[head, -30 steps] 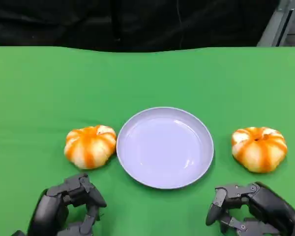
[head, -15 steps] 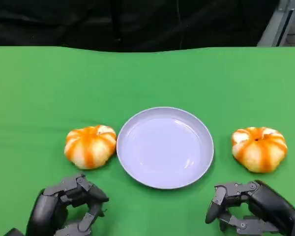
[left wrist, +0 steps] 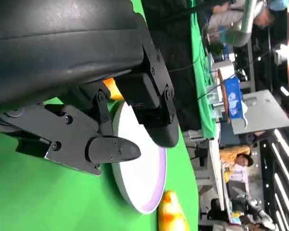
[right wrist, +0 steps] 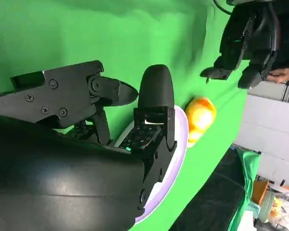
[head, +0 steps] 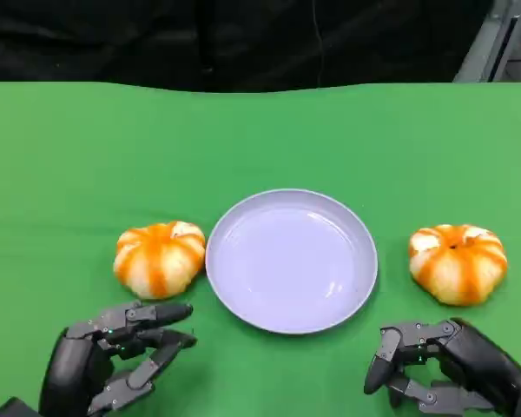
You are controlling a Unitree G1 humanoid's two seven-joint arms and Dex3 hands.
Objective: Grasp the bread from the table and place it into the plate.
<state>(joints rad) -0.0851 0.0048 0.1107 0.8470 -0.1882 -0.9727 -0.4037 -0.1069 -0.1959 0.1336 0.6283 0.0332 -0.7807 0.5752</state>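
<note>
Fingers (head: 156, 314) of the left hand (head: 104, 356) spread toward the bread (head: 159, 258) — right hand (head: 434, 365) curled, holding nothing.

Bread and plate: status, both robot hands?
Left robot hand open, near left bread. Right robot hand curled, empty. Right bread untouched; plate bare. Nothing blocking.

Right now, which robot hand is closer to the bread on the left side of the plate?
Left. The left robot hand sits just below that bread, fingers stretched toward it. The right robot hand is across the plate.
</note>
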